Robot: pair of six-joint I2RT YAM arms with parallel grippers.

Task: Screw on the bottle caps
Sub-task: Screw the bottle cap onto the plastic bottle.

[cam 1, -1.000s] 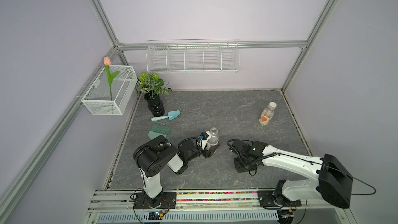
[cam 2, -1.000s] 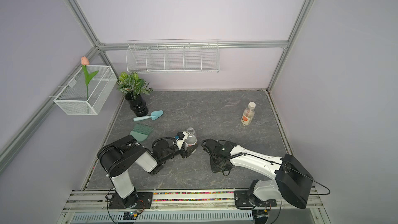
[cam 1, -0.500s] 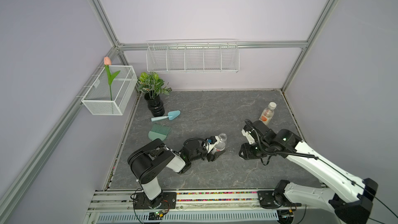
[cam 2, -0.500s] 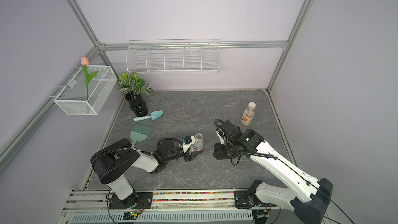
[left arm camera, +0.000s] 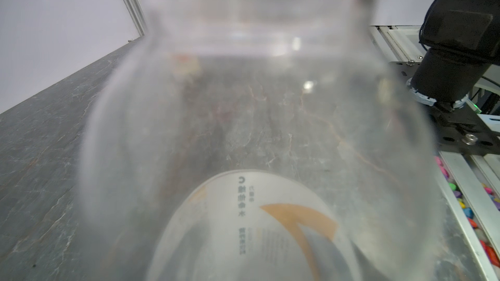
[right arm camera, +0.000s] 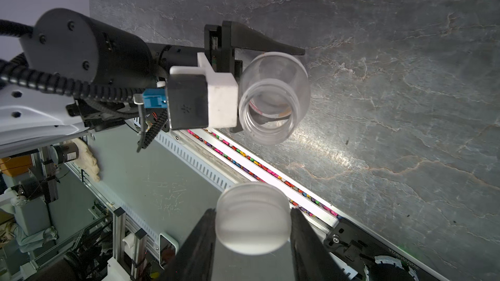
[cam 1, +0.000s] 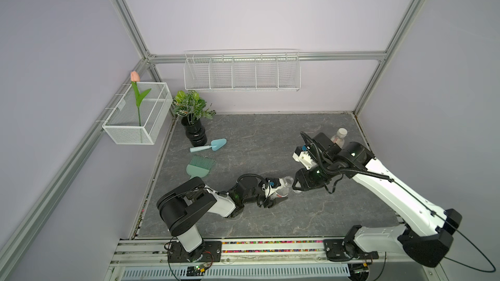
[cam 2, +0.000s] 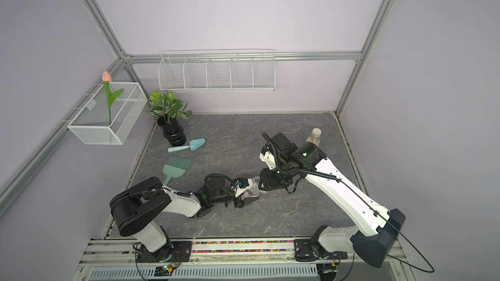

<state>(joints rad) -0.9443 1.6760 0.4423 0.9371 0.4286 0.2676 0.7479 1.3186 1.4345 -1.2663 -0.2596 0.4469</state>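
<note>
The left end effector grips the tilted bottle, neck toward the right end effector. That one pinches the cap just beyond the bottle's neck.

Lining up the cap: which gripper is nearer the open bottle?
Left gripper: shut on the open bottle. Right gripper, holding the cap, sits just off its mouth, not touching.

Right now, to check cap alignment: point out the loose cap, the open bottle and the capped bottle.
loose cap (right arm camera: 253,218), right wrist view, middle of its white side.
open bottle (right arm camera: 274,77), right wrist view, its clear shoulder.
capped bottle (cam 1: 339,137), a top view, shoulder below its cap.
</note>
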